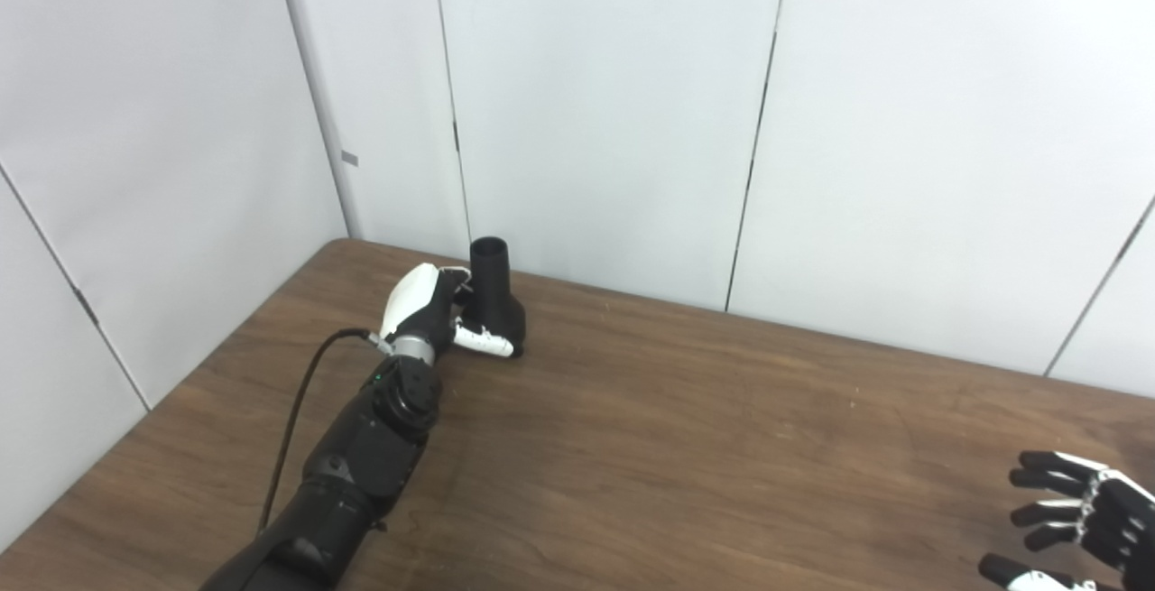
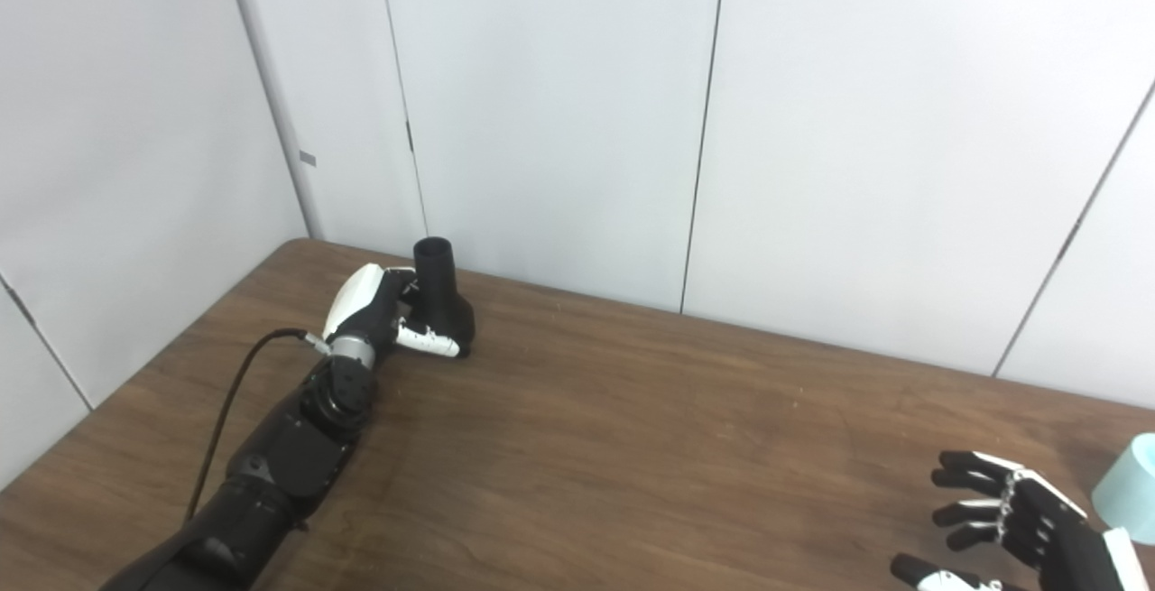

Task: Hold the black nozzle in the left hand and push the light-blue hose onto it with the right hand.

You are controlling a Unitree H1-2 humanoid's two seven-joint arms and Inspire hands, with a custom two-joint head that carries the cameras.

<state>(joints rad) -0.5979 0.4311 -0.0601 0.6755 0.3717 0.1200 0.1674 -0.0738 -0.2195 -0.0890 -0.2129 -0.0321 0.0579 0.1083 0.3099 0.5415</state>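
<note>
**Nozzle in hand, hose not yet picked up**

The first half looks about done. Left of centre in the frame, near the far edge of the bench, the left hand is wrapped around the black nozzle, thumb across its front and fingers behind. The nozzle stands upright with its base apparently on the wood, so I'd say it is gripped but not lifted.

The rest is all to come. At the lower right, the right hand hovers with fingers spread and nothing in it. Just beyond it, at the very right edge of the right eye view, a bit of the light-blue hose shows; most of it is cut off by the frame. Hand and hose sit near each other but apart, and both lie well away from the nozzle.

The nozzle is matte black, a narrow round neck with an open mouth flaring into a broader body. The hose end looks smooth, pale and cylindrical. The bench is dark brown wood grain, backed by plain white panels.
</note>
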